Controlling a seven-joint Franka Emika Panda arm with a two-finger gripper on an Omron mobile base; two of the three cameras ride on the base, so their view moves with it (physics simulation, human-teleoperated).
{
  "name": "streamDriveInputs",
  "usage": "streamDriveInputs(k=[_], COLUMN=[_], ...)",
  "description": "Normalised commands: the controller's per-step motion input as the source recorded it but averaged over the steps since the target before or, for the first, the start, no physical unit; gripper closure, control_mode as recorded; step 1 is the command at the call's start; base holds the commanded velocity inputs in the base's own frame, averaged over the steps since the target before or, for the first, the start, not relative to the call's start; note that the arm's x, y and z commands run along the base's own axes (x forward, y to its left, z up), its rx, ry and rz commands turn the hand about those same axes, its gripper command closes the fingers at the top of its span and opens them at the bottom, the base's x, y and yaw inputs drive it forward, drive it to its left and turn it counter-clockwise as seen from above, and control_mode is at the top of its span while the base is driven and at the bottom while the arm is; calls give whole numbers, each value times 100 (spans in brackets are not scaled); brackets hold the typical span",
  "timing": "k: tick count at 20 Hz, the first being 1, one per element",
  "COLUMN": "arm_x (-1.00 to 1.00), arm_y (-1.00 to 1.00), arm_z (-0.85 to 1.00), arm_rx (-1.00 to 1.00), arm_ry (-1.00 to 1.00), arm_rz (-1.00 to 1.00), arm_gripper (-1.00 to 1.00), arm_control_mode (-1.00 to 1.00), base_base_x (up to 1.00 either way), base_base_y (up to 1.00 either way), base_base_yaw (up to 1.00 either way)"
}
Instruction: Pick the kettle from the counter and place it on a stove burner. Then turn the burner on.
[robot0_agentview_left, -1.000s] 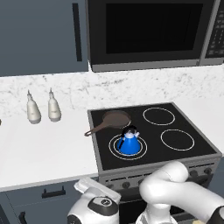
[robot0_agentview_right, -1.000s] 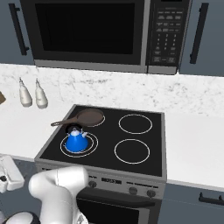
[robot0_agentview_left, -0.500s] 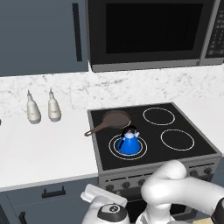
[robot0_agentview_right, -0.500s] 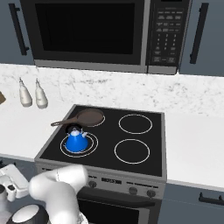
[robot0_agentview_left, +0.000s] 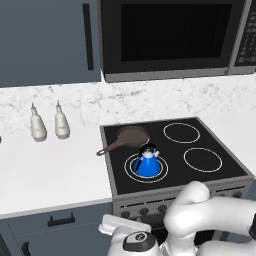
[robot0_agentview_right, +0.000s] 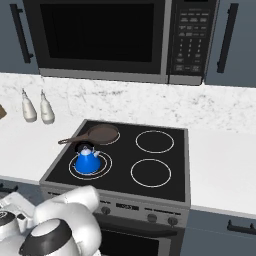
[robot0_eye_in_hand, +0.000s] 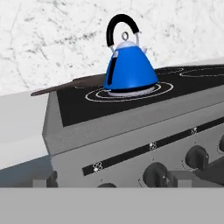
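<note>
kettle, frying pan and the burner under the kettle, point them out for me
kettle (robot0_eye_in_hand: 130, 72), hand view, on its blue body.
frying pan (robot0_agentview_left: 132, 135), left base view, on the dark pan bowl.
stove burner (robot0_agentview_right: 104, 165), right base view, on the white ring right of the kettle.

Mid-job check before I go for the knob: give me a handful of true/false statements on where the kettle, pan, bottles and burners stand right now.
1. The kettle sits on the double-ring stove burner at the cooktop's front left. True.
2. That burner glows red. False: its rings are white, so it looks off.
3. The frying pan is on the counter. False: it rests on the cooktop behind the kettle, with its handle reaching out toward the counter.
4. Two cream bottles stand on the counter by the backsplash, left of the stove. True.
5. The kettle lies tipped on its side. False: it stands upright, handle arched on top.
6. A row of knobs runs along the stove's front panel. True.
</note>
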Motion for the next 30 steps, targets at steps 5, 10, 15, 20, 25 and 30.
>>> streamDriveInputs(k=[5,10,15,20,25,30], arm_x=[0,0,1,16,1,3], arm_y=[0,0,0,-2,-27,-30], arm_z=[-14,-11,-3,-7,-1,0], arm_rx=[0,0,0,0,0,4], arm_ry=[1,0,-1,-9,-12,-12], arm_rz=[28,37,26,2,0,0], arm_gripper=[-100,-100,-100,-100,-100,-100], arm_control_mode=[-100,-100,-100,-100,-100,-100], base_base_x=[0,0,0,0,0,0], base_base_y=[0,0,0,0,0,0], base_base_yaw=[0,0,0,0,0,0])
